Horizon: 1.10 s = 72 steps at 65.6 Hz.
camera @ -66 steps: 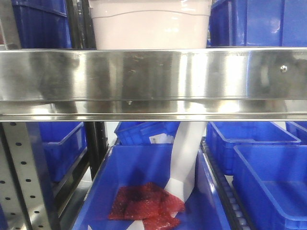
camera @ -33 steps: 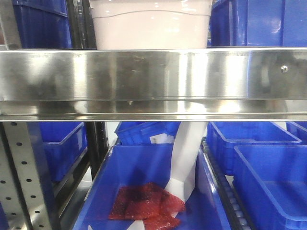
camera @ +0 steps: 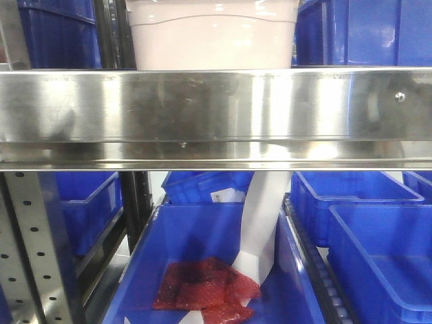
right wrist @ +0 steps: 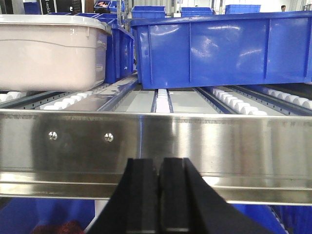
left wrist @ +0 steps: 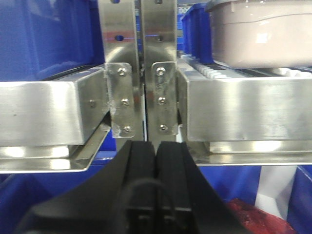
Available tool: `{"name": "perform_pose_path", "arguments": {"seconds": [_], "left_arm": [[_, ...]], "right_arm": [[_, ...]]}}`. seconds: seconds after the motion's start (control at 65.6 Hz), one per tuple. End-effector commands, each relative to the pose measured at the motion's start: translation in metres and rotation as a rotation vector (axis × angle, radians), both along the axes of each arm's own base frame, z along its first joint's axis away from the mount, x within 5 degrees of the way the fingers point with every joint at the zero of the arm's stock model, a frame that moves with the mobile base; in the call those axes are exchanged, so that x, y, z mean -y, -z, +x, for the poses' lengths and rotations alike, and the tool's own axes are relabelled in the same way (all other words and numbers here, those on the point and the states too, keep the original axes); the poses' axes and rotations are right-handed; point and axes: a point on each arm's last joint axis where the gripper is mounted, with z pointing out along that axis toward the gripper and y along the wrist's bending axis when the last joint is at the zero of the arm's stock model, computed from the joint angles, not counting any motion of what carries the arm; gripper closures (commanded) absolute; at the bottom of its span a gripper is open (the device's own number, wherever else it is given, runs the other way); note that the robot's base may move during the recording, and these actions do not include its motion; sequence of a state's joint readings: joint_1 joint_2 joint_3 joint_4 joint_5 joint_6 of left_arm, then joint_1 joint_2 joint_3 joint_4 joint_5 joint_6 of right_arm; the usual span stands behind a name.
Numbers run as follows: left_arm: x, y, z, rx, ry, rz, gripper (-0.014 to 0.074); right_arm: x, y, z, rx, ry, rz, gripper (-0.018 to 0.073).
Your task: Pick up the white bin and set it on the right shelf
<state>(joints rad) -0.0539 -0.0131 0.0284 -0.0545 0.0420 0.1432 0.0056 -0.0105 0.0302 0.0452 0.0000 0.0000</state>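
The white bin (camera: pixel 211 37) sits on the right shelf behind its wide stainless front rail (camera: pixel 216 111). In the left wrist view the bin (left wrist: pixel 263 36) is up at the right, on the roller track behind the rail (left wrist: pixel 243 107). My left gripper (left wrist: pixel 156 144) is shut and empty, below the rail in front of the joint of two uprights. In the right wrist view the bin (right wrist: pixel 51 56) stands at the far left. My right gripper (right wrist: pixel 159 161) is shut and empty, just in front of the rail (right wrist: pixel 195 141). Neither gripper touches the bin.
A big blue crate (right wrist: pixel 219 46) stands on the rollers (right wrist: pixel 239 105) right of the bin. Another blue crate (left wrist: pixel 44 34) fills the neighbouring shelf at left. Below the rail lie blue crates, one holding a red bag (camera: pixel 206 293) and a white paper strip (camera: pixel 260 229). A perforated upright (camera: pixel 34 250) stands lower left.
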Motion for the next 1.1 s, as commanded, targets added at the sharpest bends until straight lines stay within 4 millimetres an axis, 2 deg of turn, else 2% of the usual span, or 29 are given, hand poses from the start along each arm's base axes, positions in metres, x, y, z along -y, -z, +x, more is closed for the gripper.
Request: {"name": "perform_pose_path", "arguments": {"seconds": [0.0,0.366,0.579,1.082], "left_arm": [[-0.0011,-0.0092,-0.0014,0.102,-0.014,-0.004,0.0715],[-0.001,-0.0171,-0.0028,0.19,-0.003,-0.012,0.0715],[-0.0005,-0.0124,-0.0019,0.136,0.005,-0.038,0.0715],[-0.0005,-0.0124,-0.0019,0.136,0.005,-0.036,0.0715]], "right_arm": [[0.0003,-0.0103,-0.0027,0.114,0.005,-0.009,0.0529],[0.0003,-0.0103,-0.0027,0.114,0.005,-0.009,0.0529],[0.0003,-0.0103,-0.0027,0.114,0.005,-0.009,0.0529],[0.0003,-0.0103,-0.0027,0.114,0.005,-0.009,0.0529]]}}
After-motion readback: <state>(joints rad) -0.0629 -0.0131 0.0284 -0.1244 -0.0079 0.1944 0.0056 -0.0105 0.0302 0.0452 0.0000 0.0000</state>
